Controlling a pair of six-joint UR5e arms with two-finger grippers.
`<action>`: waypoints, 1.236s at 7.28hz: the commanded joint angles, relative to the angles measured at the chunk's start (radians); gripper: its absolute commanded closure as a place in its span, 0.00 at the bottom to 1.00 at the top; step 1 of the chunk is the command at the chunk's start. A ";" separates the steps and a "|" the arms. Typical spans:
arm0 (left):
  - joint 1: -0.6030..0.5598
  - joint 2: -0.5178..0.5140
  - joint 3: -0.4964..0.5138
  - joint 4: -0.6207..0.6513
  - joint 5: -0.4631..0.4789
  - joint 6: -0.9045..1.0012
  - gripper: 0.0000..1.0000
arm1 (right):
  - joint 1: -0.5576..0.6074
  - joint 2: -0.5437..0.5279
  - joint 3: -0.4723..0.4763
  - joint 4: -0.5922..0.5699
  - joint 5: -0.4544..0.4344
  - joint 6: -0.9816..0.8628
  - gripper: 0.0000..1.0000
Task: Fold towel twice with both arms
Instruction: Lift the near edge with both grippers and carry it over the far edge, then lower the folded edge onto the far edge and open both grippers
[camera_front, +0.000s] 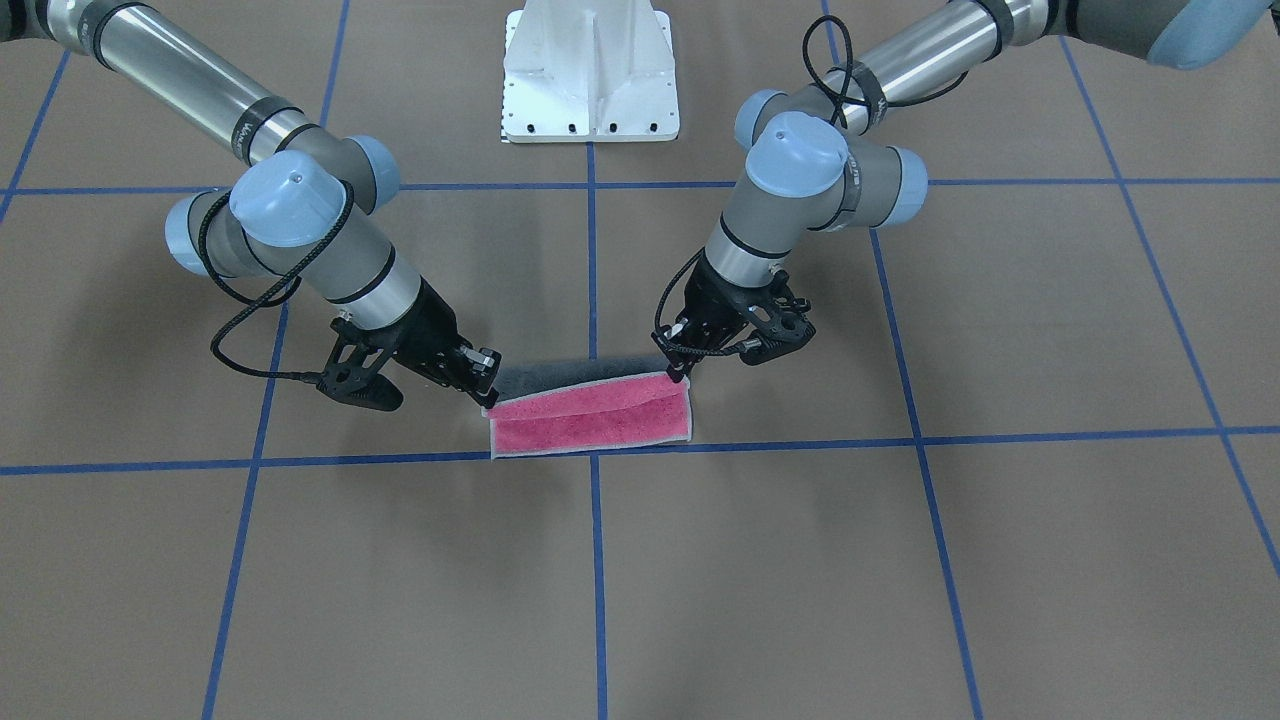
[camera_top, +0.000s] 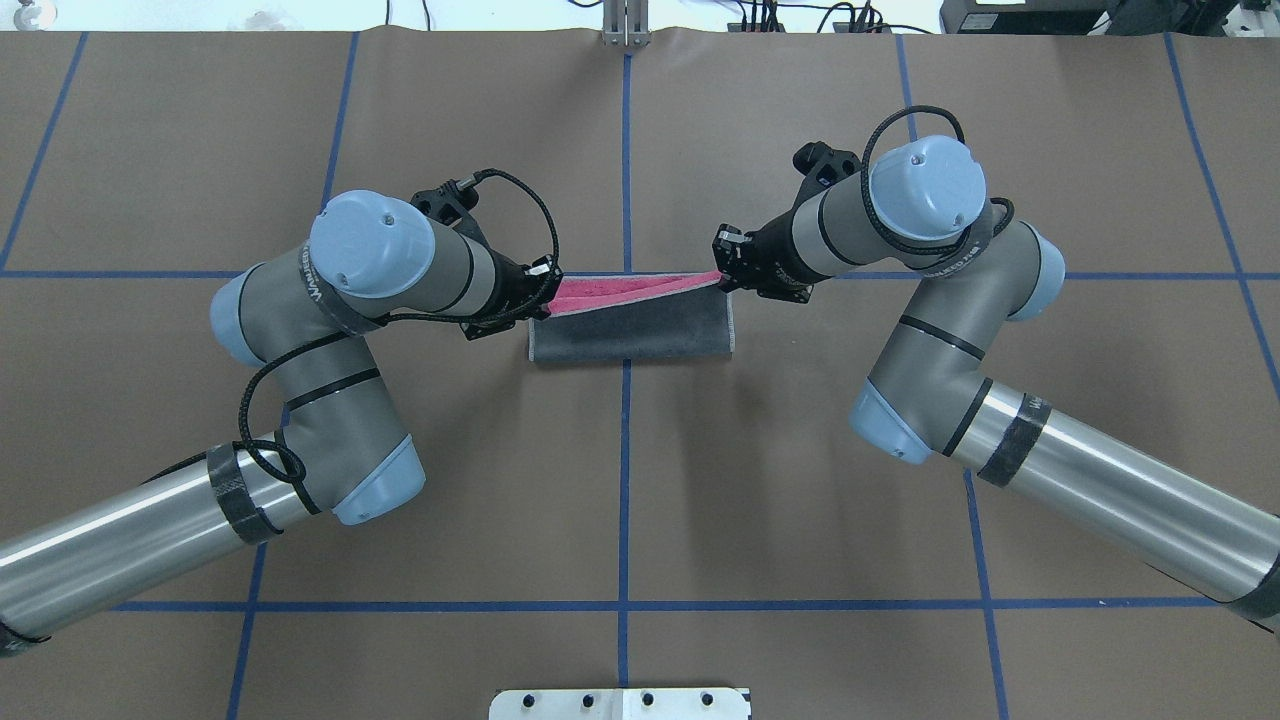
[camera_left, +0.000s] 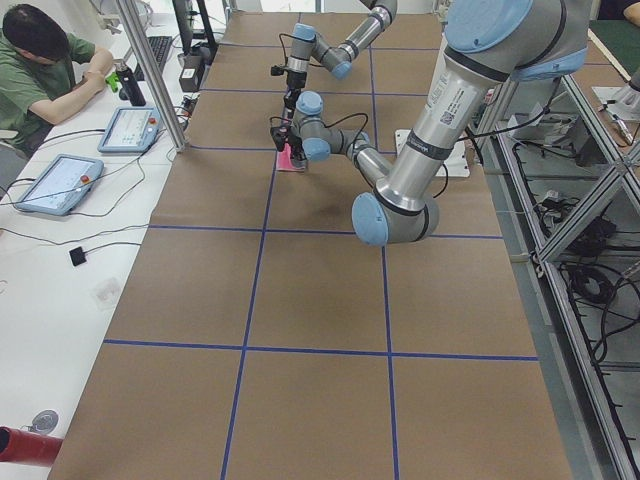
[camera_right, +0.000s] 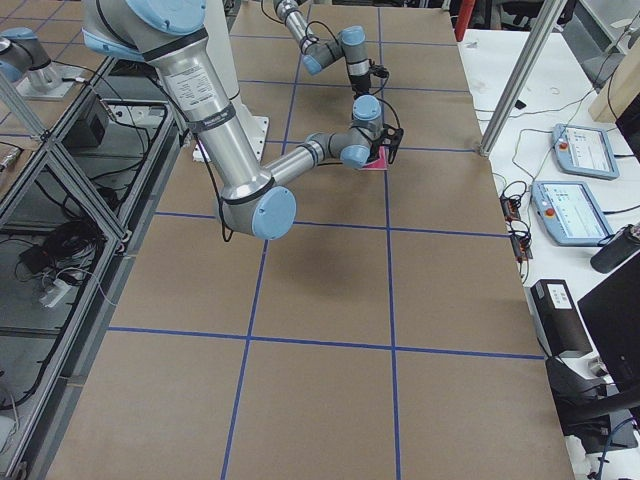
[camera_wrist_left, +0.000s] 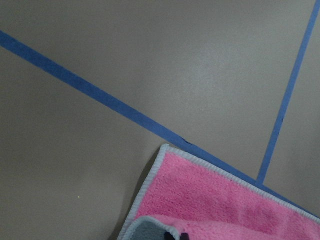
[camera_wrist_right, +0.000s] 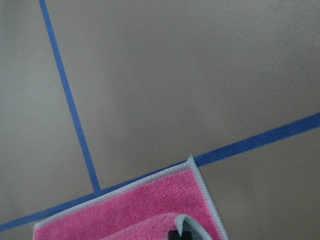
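Left gripper (camera_top: 549, 274) and right gripper (camera_top: 721, 271) each pinch a lifted corner of the towel (camera_top: 630, 332) (lower layer's edge along blue tape (camera_front: 300, 461)).

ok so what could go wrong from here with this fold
1. The left claw and right claw each pinch just a corner of the towel. If one corner slips out, the flap would likely land crooked.
2. Nothing pins the towel's lower layer to the table, so pulling the flap across may drag the whole towel and misalign the edges.
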 joint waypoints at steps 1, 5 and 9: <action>0.000 -0.001 0.006 -0.003 0.000 0.000 1.00 | -0.003 0.004 -0.024 0.017 -0.008 -0.002 1.00; -0.015 -0.003 0.006 -0.019 0.000 0.003 0.01 | 0.000 0.004 -0.053 0.055 -0.008 0.001 0.01; -0.041 -0.003 0.004 -0.020 -0.002 0.011 0.00 | 0.047 0.042 -0.045 0.054 0.056 0.005 0.00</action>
